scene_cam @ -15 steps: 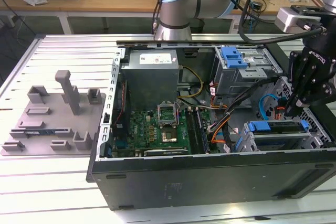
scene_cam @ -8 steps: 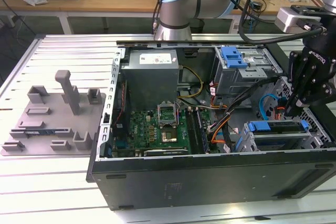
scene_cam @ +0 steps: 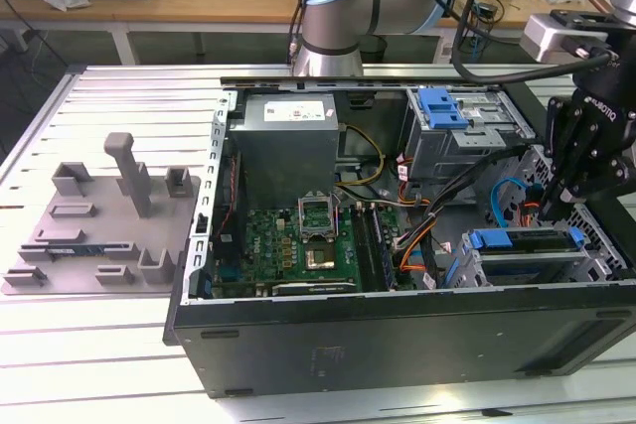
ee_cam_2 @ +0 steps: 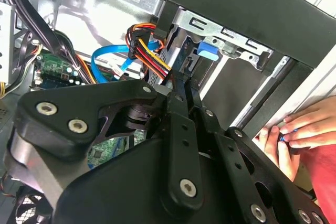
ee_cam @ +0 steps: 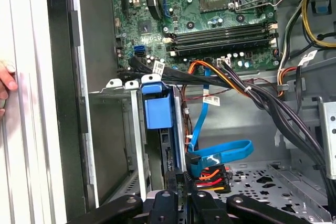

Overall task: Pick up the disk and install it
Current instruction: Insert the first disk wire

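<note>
Hanging inside the open computer case, the gripper sits just above the disk, which stands on edge in the drive bay directly beneath it (its blue carrier tab lies just ahead of the gripper in the first wrist view). The gripper is nearly closed; whether it is clamping anything I cannot tell. A person's hands are outside the case, off to one side of the gripper.

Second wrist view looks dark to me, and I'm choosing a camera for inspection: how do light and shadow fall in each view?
Second wrist view: the black gripper is a dark mass in front, the case wall behind bright. First wrist view: motherboard evenly lit, drive bay shadowed. Exterior view: even light across the slatted table.
</note>
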